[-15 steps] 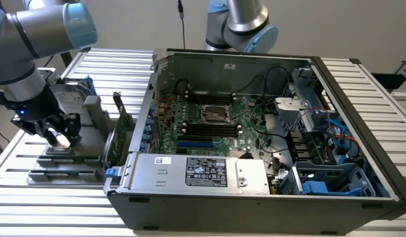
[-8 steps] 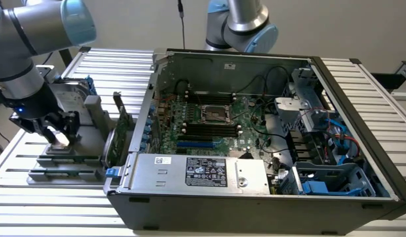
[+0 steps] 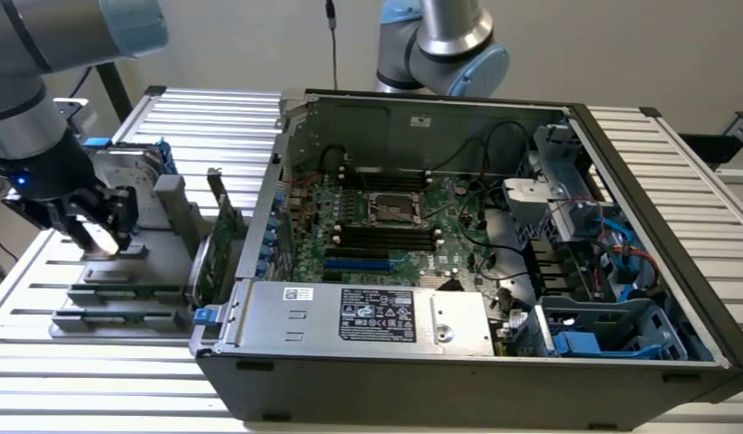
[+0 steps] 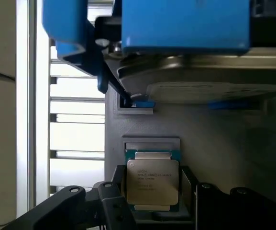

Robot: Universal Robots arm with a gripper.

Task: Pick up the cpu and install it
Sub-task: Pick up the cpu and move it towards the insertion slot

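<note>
We see the cpu point(image 4: 152, 184), a small silver square, outside the open computer case point(image 3: 468, 389), off its side at the exterior view's left. It is held just above a shallow recess of a grey fixture point(image 3: 136, 271) and the gripper point(image 3: 97, 231) is closed around it, with dark jaws against two opposite edges.

Between the cpu and the case a long green circuit card point(image 3: 215, 258) stands on edge in the fixture, close against the case wall. Further from the case opening's front, a silver hard drive with blue brackets point(image 3: 133, 165) stands upright just behind the gripper. In the wrist view we find its blue bracket point(image 4: 185, 24) looming beyond the cpu.

Inside the case, the motherboard's socket point(image 3: 386, 208) lies near the middle, flanked by dark memory slots, with cables and a drive cage to one side.

The arm point(image 3: 34, 99) comes down steeply from above the fixture, its wrist pointing at the slatted desk point(image 3: 107, 362). A second arm point(image 3: 450, 45) stands behind the case.
</note>
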